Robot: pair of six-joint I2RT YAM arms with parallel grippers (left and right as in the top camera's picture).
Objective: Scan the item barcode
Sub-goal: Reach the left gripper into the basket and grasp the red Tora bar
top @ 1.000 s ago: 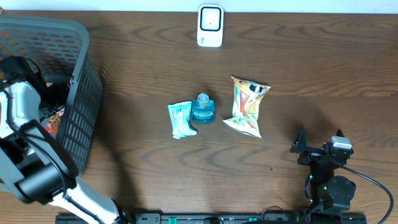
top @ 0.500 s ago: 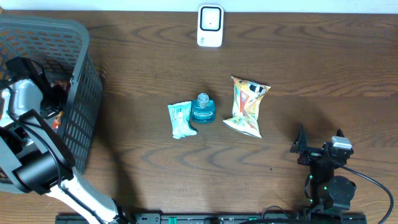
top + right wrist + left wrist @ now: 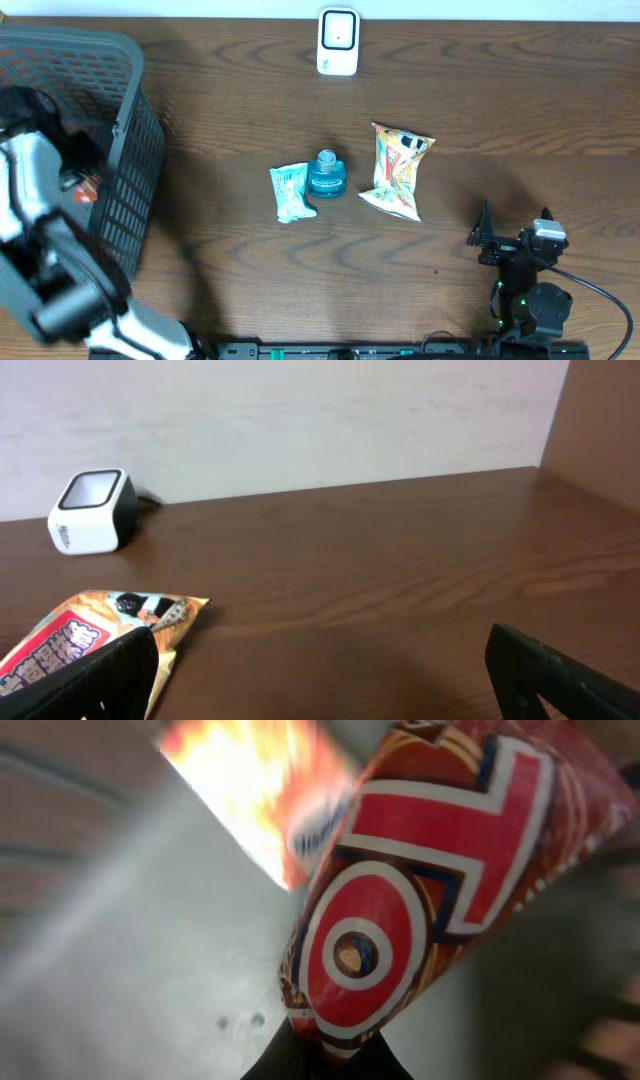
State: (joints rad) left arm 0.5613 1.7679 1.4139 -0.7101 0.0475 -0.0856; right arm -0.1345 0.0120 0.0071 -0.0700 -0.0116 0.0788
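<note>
basket [image 3: 125, 120]: left side of table, left arm reaching inside
right gripper [image 3: 320, 680]: released, empty, parked near front edge
left gripper [image 3: 325, 1058]: clenched on red snack packet [image 3: 400, 890], down in basket
scanner [image 3: 338, 42]: far edge, well apart from packet
progress: grasp made; lift-out, carry and scan not yet done

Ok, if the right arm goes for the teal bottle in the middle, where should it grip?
Probably the round body just below the cap, coming straight down. The teal bottle stands upright, cap up. The mint packet lies right beside it on the left, so put the fingers on its near and far sides, which look free.
</note>
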